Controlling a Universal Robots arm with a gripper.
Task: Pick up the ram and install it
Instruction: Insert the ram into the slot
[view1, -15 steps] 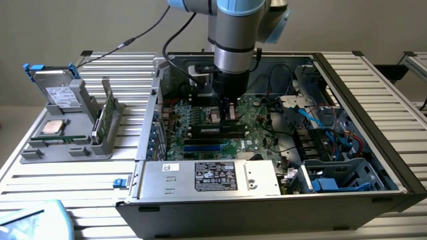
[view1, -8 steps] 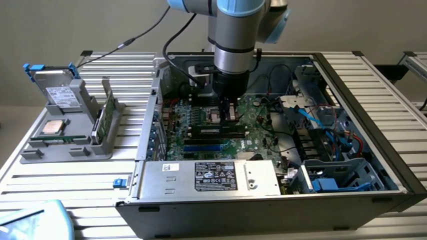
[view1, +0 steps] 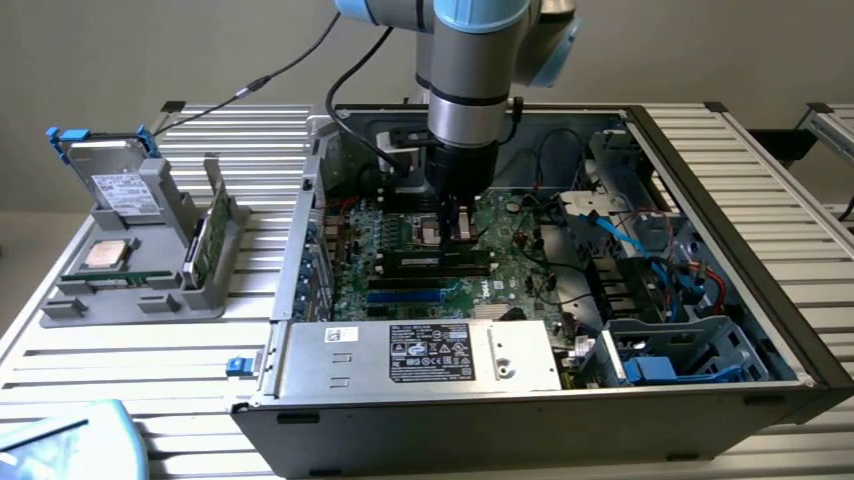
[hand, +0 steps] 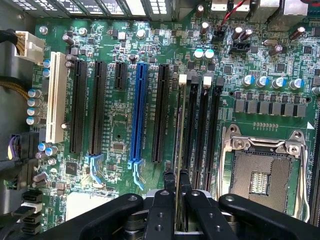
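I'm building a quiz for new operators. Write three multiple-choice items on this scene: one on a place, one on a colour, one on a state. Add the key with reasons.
1. Where is the end effector?
A) over the grey holder
B) over the motherboard inside the open case
C) over the power supply

2. What colour is the long slot among the black ones?
A) red
B) yellow
C) blue

3. What state is the ram in?
A) clamped edge-on between the end effector's fingers
B) lying flat on the power supply
C) lying on the table

Key: 1 B, the arm reaches down into the case; 2 C, the wrist view shows it blue; 3 A, the thin stick sits between the closed fingers.
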